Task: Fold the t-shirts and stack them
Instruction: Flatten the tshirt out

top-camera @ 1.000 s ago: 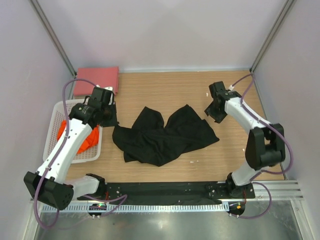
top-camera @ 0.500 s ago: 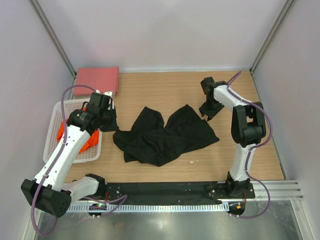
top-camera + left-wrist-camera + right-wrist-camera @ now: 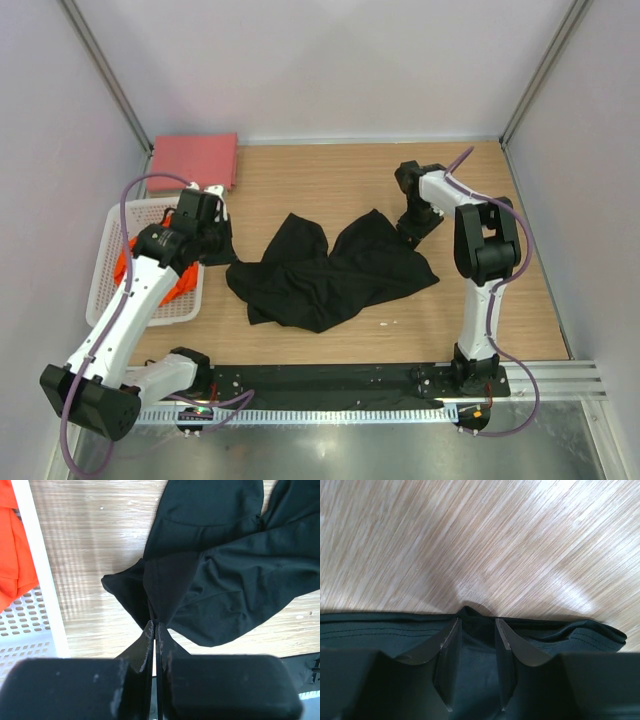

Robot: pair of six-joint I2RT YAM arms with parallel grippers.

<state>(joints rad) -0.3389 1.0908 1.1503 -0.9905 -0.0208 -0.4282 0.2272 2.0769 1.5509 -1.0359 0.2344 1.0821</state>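
Observation:
A black t-shirt [image 3: 330,270] lies crumpled in the middle of the table. My left gripper [image 3: 222,250] is shut on its left edge, and the cloth [image 3: 225,580] is pinched between the fingertips of that gripper [image 3: 155,625]. My right gripper [image 3: 412,225] is down at the shirt's right edge, between its corners. In the right wrist view that gripper [image 3: 476,622] straddles the shirt's hem [image 3: 380,625], jaws still apart, with a small bump of cloth between them. A pinkish-red t-shirt [image 3: 195,160] lies folded at the back left. An orange t-shirt [image 3: 125,262] sits in the basket.
The white mesh basket [image 3: 110,290] stands at the left, close beside my left arm; its rim [image 3: 40,570] and the orange cloth [image 3: 12,555] show in the left wrist view. Walls close in on three sides. A black rail [image 3: 330,380] runs along the near edge.
My right gripper has swung left and down onto the black shirt's right edge, and its jaws have narrowed. The left gripper stays shut on the shirt and has barely shifted.

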